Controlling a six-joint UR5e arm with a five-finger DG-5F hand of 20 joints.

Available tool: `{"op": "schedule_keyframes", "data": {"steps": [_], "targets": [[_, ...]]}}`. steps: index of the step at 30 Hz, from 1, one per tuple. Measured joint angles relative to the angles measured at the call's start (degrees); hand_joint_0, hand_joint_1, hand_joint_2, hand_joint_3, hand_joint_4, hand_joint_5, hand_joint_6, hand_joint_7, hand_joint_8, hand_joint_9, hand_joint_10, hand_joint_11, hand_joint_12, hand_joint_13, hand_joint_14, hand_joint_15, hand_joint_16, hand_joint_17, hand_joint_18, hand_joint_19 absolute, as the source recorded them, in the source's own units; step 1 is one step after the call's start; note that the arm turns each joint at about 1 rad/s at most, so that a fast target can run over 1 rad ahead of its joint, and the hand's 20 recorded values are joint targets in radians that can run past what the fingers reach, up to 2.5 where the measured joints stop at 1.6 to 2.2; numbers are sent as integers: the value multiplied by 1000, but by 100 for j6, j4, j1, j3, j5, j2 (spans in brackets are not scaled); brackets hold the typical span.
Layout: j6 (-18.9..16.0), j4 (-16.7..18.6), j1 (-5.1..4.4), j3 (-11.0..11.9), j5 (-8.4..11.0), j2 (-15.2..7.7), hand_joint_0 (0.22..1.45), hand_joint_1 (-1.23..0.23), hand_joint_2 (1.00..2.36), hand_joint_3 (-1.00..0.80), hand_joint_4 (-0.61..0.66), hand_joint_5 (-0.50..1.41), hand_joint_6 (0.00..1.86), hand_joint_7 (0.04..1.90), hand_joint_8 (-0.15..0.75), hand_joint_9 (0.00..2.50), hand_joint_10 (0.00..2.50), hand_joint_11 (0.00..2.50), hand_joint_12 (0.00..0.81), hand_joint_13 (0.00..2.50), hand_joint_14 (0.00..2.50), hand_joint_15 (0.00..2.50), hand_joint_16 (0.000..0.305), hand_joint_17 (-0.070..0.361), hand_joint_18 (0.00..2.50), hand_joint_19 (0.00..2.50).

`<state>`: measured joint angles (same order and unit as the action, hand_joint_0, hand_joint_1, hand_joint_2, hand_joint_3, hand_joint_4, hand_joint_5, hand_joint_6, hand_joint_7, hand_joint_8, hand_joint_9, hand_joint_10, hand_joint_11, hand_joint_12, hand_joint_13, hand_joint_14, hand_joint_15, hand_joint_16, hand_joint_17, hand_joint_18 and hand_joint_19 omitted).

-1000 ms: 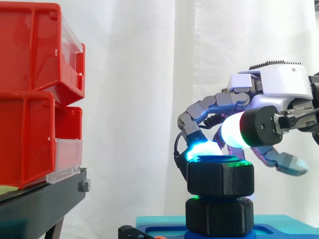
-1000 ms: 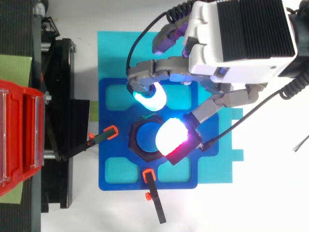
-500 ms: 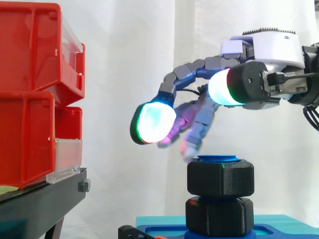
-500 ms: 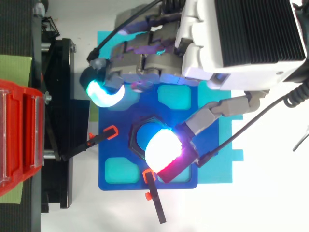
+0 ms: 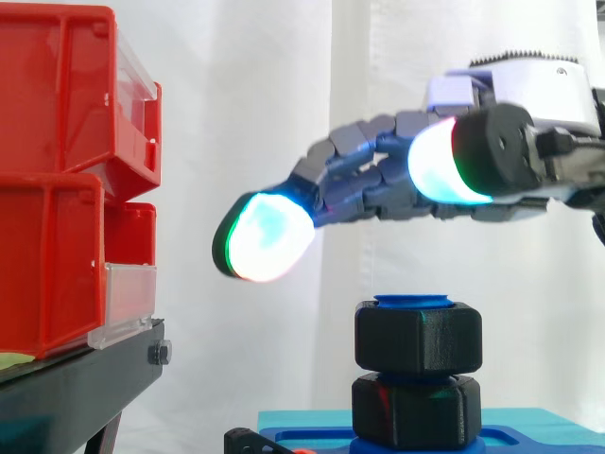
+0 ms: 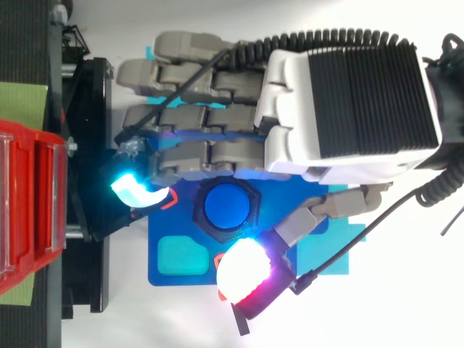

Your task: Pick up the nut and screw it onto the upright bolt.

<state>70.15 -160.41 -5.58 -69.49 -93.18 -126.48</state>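
A black hex nut sits threaded on the blue upright bolt, whose blue top shows inside the nut in the top view. Below it on the bolt is a second black hex piece. The hand hovers above the nut, clear of it, fingers stretched out straight to the left with nothing in them. One glowing fingertip points toward the red bins. The thumb pad glows beside the nut in the top view.
Stacked red bins stand on a black stand at the left. The bolt rises from a blue fixture plate on a cyan mat. Black clamps with orange tips lie at the plate's edge.
The hand let go of the nut, rose and straightened its fingers out to the left. The nut stays on the bolt.
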Motion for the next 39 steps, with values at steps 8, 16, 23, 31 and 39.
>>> {"op": "schedule_keyframes", "data": {"steps": [8,16,23,31,39], "targets": [[-1,80,-45,-188,84,0,409,-296,1000,-500,129,-168,500,540,131,221,0,0,316,0,0,0,49,111,0,0],[-1,8,-31,-199,84,-1,423,-326,1000,-500,204,-108,502,707,176,453,0,0,302,56,0,0,42,95,0,0],[-1,-40,15,-202,57,0,440,-342,1000,-500,254,-47,504,891,210,646,0,0,282,189,0,0,36,81,0,0],[-1,-26,45,-201,47,0,458,-355,1000,-500,218,0,505,1103,252,866,0,0,270,382,0,0,31,69,0,0],[-1,-16,113,-199,19,1,473,-371,1000,-500,142,46,503,1277,269,1132,0,0,254,570,0,0,26,59,179,0]]}}
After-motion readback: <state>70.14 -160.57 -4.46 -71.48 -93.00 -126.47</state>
